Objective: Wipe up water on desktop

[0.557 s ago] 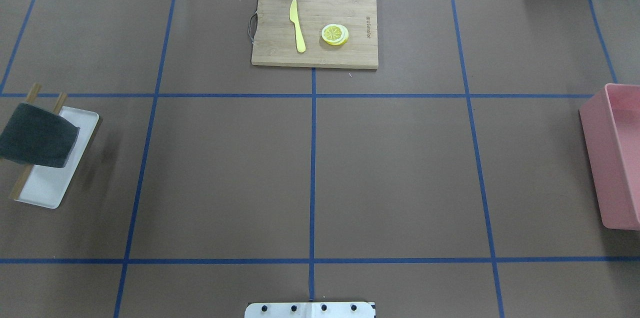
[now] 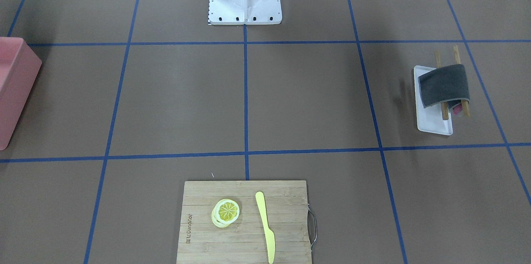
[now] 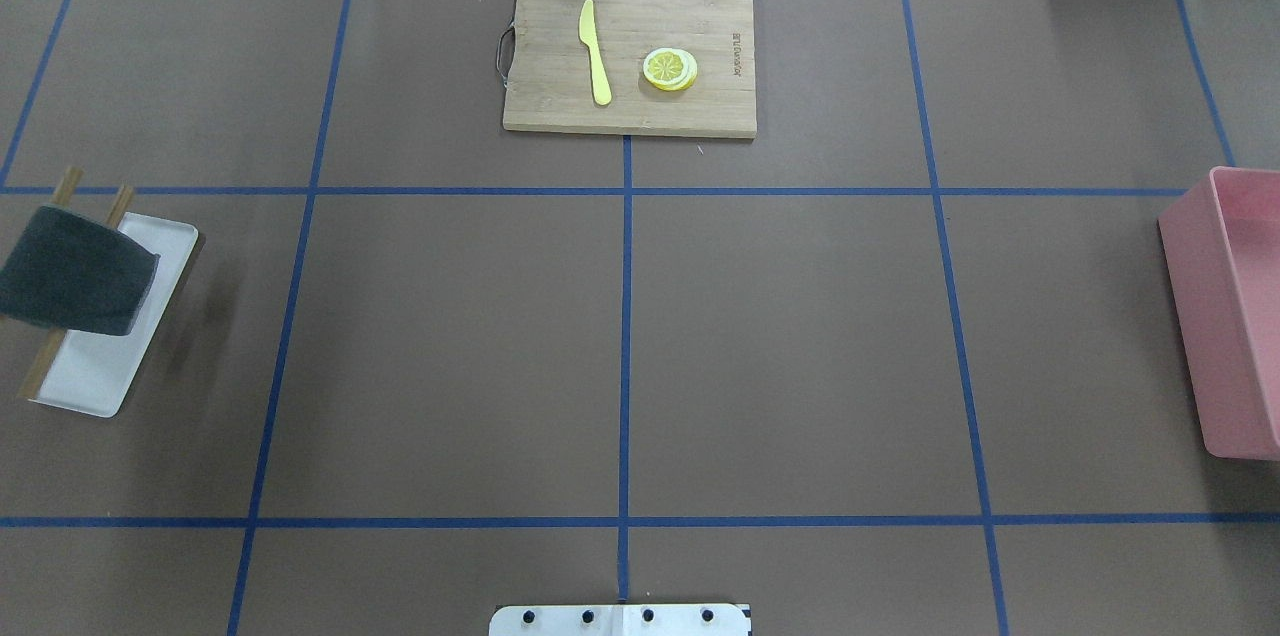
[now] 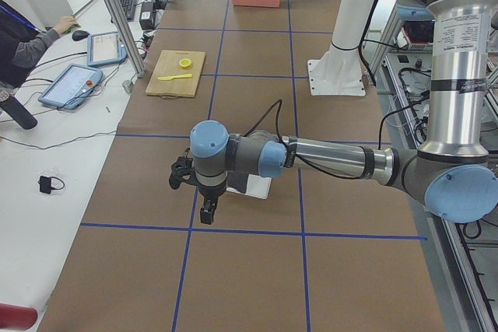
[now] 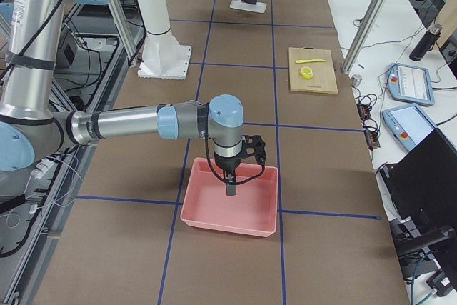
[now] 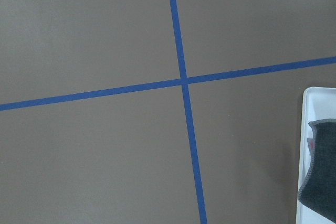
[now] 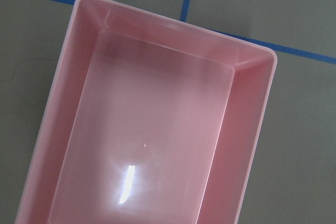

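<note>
L gripper hangs over the wide matte brown desktop w/ blue tape grid, which spans the whole scene, just beside a small white rectangular tray; can't tell if fingers are spread. R gripper hangs over a pink plastic tub; likewise can't tell. Vs 0.6 s ago, overhead layout is unchanged: dark grey cloth draped on two wooden sticks across the tray, yellow plastic knife & lemon slices on pale bamboo cutting board. Board's burnt-in logo is too small to read.

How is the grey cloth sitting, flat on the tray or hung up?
Hung up: the grey cloth drapes over two wooden rails above the white tray, its ends curving downward.
</note>
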Robot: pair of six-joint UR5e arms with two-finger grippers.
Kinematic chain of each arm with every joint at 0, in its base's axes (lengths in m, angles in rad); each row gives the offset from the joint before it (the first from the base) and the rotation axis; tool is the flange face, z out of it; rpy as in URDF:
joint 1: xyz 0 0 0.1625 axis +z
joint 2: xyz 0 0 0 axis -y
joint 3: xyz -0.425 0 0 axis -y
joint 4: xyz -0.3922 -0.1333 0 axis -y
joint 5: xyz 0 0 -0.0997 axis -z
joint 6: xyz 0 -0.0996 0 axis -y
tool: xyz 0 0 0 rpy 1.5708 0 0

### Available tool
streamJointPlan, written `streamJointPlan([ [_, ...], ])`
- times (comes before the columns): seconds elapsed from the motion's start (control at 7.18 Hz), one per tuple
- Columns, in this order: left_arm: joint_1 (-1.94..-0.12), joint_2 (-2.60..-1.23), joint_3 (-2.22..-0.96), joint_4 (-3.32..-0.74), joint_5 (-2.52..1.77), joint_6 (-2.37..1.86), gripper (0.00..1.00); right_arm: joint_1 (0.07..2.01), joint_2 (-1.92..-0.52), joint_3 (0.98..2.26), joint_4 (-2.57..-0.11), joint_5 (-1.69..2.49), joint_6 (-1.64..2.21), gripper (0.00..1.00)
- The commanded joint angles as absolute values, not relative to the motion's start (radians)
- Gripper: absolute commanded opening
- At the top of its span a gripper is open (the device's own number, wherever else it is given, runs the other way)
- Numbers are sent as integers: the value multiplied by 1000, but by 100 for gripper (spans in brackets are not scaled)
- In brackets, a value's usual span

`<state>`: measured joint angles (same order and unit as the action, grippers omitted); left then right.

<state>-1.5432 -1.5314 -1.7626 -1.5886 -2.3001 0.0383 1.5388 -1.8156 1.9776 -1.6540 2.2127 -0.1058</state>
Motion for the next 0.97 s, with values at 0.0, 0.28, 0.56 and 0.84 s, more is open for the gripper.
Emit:
streamJointPlan([
  [0.0,-1545,-1537,-1822,-1620,-2299,37,99,1539,-1803,2005,-1637,2210,-100,100],
  [0.28,-1545,-1546,-1754,-1867,-2295,28,99,1540,-1778,2005,-1637,2210,-97,100],
  [0.56,-1545,-1574,-1709,-1928,-2295,25,99,1542,-1779,2008,-1637,2256,-83,100],
  [0.84,-1545,-1583,-1703,-1930,-2293,28,99,1545,-1778,2008,-1637,2256,-89,100],
])
